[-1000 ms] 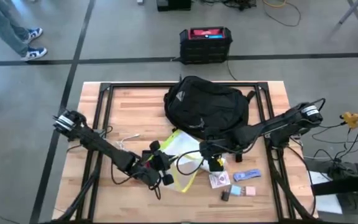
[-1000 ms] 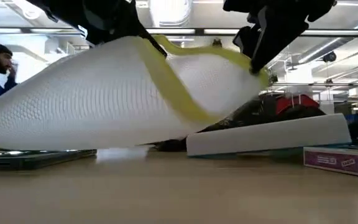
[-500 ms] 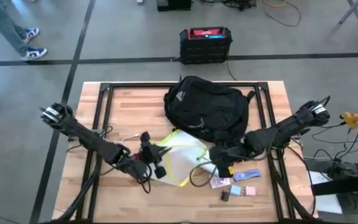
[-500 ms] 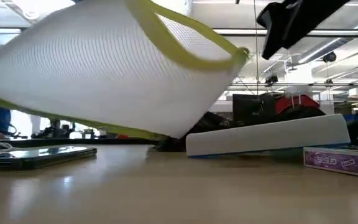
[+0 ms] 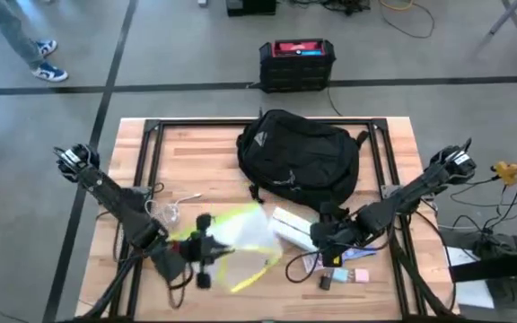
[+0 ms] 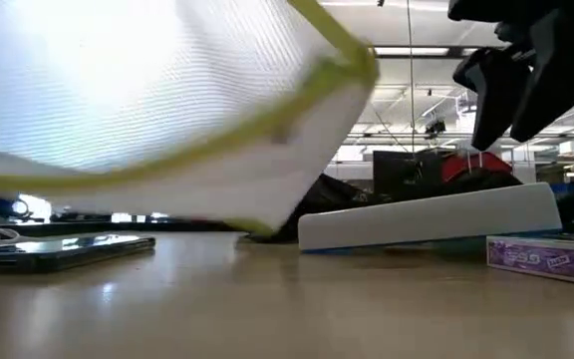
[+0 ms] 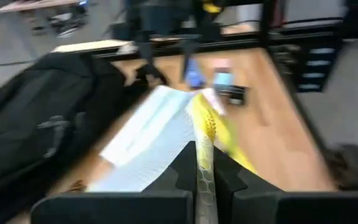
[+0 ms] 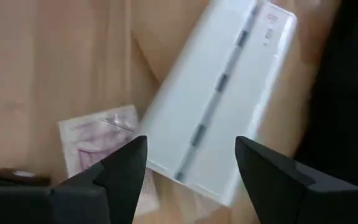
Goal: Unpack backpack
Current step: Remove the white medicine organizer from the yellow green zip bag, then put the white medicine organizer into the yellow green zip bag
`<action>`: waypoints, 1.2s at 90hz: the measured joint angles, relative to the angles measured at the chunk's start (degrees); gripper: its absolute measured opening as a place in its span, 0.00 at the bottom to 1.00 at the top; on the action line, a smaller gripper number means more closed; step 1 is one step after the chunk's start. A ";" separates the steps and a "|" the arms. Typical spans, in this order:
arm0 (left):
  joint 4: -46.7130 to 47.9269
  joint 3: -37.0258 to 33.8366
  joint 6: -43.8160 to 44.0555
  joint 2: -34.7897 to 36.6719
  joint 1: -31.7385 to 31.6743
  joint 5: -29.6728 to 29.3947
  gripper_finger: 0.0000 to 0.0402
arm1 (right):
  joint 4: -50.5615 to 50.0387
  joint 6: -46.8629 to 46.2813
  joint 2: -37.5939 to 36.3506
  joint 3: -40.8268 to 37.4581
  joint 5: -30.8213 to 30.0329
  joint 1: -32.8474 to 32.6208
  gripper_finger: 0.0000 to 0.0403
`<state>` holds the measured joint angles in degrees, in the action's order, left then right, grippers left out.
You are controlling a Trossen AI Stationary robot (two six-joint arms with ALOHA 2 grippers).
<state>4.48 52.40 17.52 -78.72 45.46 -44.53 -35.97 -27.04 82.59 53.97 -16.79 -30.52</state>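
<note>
The wooden table [image 5: 196, 152] carries the backpack [image 5: 296, 154] at its far middle, lying where it lay a second ago, black and rounded with the pale logo facing up. In front of it, the white mesh bag with yellow trim [image 5: 236, 238] has travelled toward the left front of the table; a second ago it sat between both arms, just before the backpack. The left gripper [image 5: 206, 253] holds it, fingers [image 7: 180, 177] pinched shut on the yellow edge, and this arm has drawn back toward its own side. A long white box [image 5: 293, 230] now lies uncovered on the table, just in front of the backpack. The right gripper [image 5: 330, 240] hovers over that box with its fingers [image 8: 124, 163] spread apart and nothing between them, having let go of the bag. Small packets, a purple printed one [image 8: 98, 140] among them, lie beside the white box near the right front.
</note>
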 joint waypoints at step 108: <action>23.53 -0.09 30.88 0.09 3.08 -26.80 0.00 | -10.21 -8.50 10.95 5.02 3.78 2.45 0.59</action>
<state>28.01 52.31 48.40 -78.63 48.53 -71.33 -46.17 -35.54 93.54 58.99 -13.02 -28.08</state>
